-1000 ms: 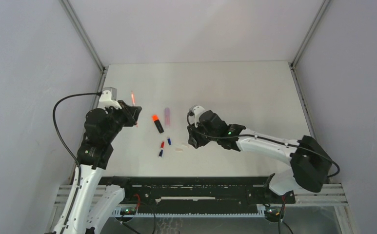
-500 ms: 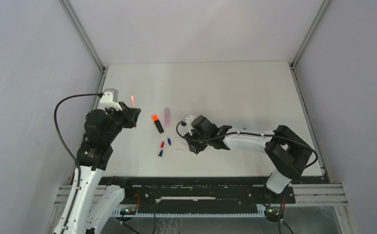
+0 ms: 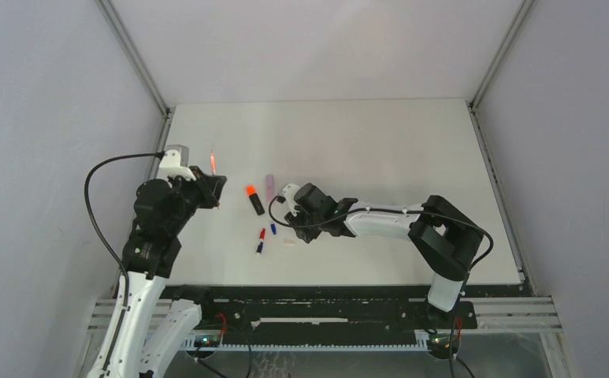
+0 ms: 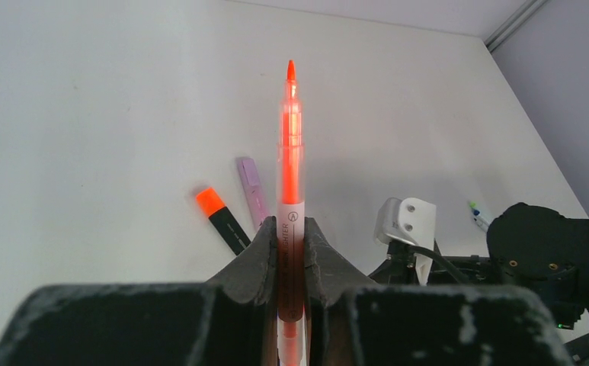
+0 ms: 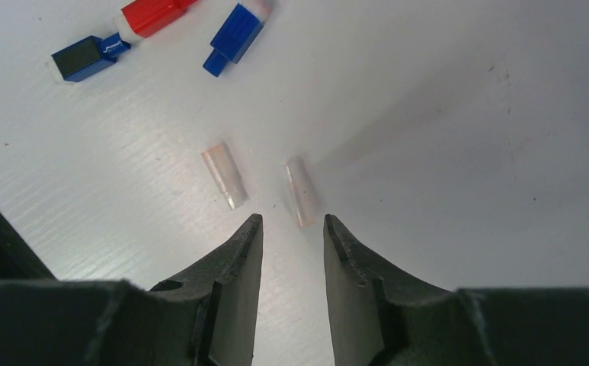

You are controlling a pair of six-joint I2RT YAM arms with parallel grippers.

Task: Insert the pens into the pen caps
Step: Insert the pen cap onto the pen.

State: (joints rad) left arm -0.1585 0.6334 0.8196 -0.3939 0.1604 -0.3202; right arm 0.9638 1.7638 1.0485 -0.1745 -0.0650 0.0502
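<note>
Tabletop (image 3: 380, 142) unchanged; right claw (image 5: 292, 221) shifted left toward clear caps (image 5: 225, 174).

Little legible print: one circled letter on a pen

The orange pen (image 4: 289, 175), standing upright in the left pincer (image 4: 289, 229), carries a circled "A" on its pale barrel just above the fingertips. A line of small dark capitals runs lengthwise below that mark, but it is half hidden by the fingers and too fine to read with certainty. In the right wrist view, the dark blue piece (image 5: 85, 58) on the tabletop (image 5: 459, 114) bears a tiny white squiggle, which cannot be read as a letter.
</note>
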